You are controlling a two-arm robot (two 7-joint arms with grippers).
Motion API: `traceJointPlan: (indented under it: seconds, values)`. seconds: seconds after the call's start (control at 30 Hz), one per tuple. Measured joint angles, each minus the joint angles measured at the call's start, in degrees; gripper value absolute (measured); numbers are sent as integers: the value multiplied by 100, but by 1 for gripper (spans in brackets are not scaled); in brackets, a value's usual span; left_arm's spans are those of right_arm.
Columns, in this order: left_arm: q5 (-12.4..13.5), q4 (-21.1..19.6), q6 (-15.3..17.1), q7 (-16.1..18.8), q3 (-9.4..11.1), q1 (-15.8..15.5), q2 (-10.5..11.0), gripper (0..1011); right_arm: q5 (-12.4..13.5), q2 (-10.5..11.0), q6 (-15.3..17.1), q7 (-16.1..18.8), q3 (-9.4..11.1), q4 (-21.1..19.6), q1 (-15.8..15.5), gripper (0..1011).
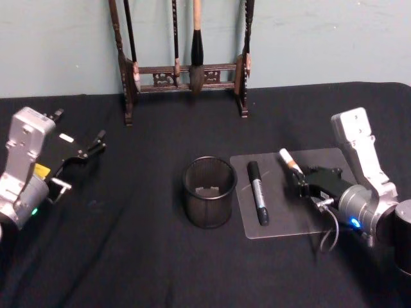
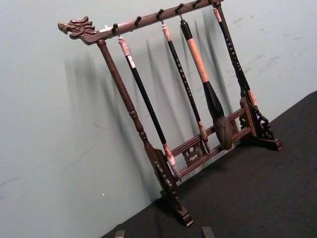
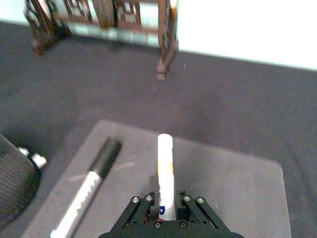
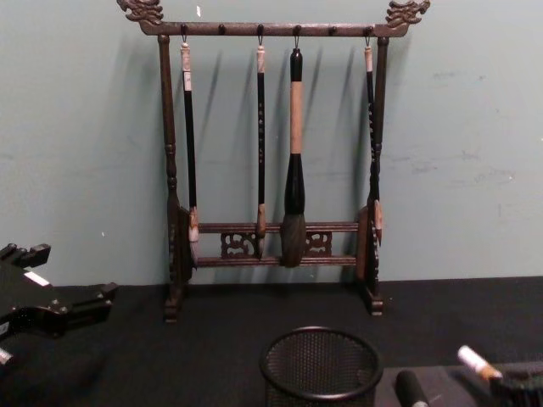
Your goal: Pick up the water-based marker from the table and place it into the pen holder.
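The right gripper (image 1: 302,178) sits to the right of the pen holder (image 1: 207,208), over a grey mat (image 1: 289,215). Its jaws are clamped around the middle of the white marker (image 1: 289,160). About half of the marker sticks out ahead of the fingers, and its free end tilts upward and away from the robot.

The grip is well away from either end. The free part could still swing or slip in the jaws during the carry. The marker could then meet the holder at a slant and catch on its rim rather than drop in.

A black marker (image 1: 257,192) lies on the same mat, between the held marker and the holder. A low sideways pass would probably knock it, so a lift seems needed first.

The holder stands upright with its mouth open, just left of the mat. A wooden brush rack (image 4: 225,227) stands well behind the holder against the wall, out of the likely path. The left gripper (image 1: 82,162) rests far to the left of the holder, with its fingers spread and holding nothing.
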Motion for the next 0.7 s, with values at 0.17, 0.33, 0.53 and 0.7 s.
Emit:
traceJointPlan:
  seconds: [0.17, 0.33, 0.53, 0.7]
  values:
    - [0, 0, 0, 0, 0, 0, 0, 1001, -20, -57, -856, 227, 146, -49, -95, 177]
    - [0, 0, 0, 0, 0, 0, 0, 1001, -46, -80, -1887, 544, 209, -24, -147, 177]
    - [0, 0, 0, 0, 0, 0, 0, 1001, 23, -158, -3216, 1049, 218, 193, -94, 176]
    - [0, 0, 0, 0, 0, 0, 0, 1001, 191, -297, -3956, 1429, 140, 434, 62, 177]
